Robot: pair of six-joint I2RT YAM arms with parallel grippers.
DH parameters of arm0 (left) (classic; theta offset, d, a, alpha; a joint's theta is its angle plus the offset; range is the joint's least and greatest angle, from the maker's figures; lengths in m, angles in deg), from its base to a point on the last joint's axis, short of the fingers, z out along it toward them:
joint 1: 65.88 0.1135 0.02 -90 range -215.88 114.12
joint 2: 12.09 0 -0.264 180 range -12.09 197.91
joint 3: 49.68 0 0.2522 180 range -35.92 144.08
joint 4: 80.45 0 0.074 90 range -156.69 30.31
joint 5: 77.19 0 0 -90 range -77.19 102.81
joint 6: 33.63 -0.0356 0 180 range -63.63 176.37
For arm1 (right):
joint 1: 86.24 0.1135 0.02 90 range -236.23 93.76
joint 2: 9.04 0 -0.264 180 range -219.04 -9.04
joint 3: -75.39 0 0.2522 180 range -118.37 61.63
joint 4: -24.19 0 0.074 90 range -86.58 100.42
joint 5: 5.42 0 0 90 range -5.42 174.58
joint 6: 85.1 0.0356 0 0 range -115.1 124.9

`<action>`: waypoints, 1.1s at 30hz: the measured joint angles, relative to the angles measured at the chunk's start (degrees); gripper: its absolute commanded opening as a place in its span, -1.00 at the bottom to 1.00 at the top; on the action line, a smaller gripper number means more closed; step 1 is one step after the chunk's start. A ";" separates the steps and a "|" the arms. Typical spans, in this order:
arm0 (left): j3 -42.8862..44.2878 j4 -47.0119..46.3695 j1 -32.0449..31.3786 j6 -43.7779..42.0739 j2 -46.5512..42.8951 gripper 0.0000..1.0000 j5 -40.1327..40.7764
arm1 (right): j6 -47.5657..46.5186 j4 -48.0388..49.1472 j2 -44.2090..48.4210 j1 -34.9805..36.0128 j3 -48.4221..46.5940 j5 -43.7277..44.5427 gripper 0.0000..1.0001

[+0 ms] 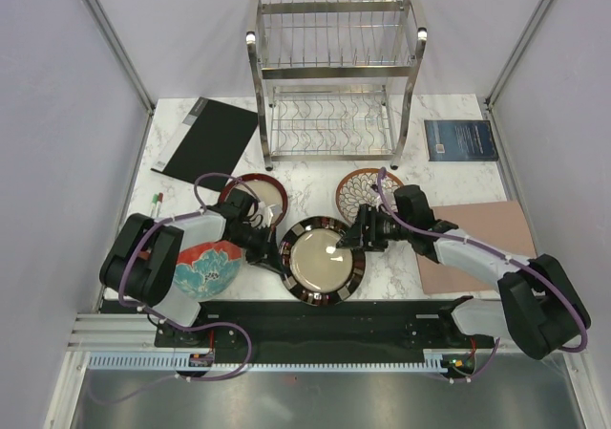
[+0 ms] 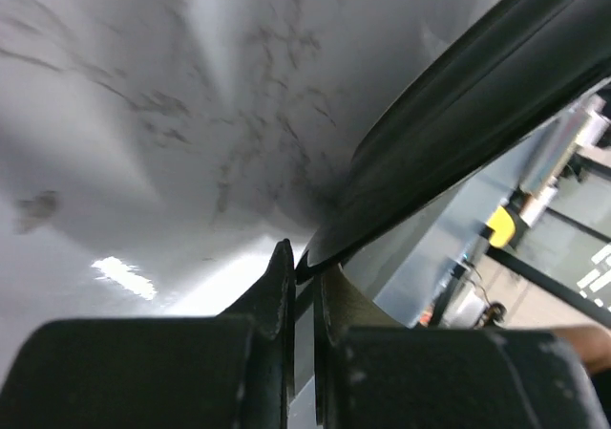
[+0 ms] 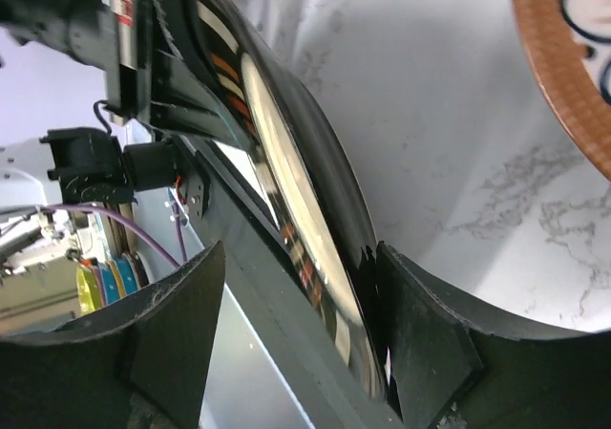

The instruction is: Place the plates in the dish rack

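Control: Plates, left to right, please?

Operator: By the near-left corner of the table (image 1: 315,176) I see the flowered red plate (image 1: 212,267), partly under my left arm. Just beyond it lies the dark-red-rimmed plate (image 1: 271,198). The checked plate (image 1: 323,260) is at the middle of the near edge. The brown petal plate (image 1: 363,188) lies right of centre. The dish rack (image 1: 334,70) stands at the middle of the far edge.

Control: And your grippers?

Operator: My left gripper (image 2: 304,262) is clamped on the checked plate's left rim. My right gripper (image 3: 298,257) straddles the right rim with its fingers parted and a gap on one side, so it isn't gripping. I cannot tell whether that plate is off the table.

Control: Anything else?

Operator: A black notebook (image 1: 205,140) lies at the far-left corner, a blue book (image 1: 460,139) at the far right, and a tan board (image 1: 477,238) along the right edge.
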 measured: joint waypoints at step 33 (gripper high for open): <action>-1.92 -0.31 0.24 -5.07 -2.29 -0.48 -3.54 | -27.65 -6.16 -10.82 -0.02 -6.05 -7.54 -1.00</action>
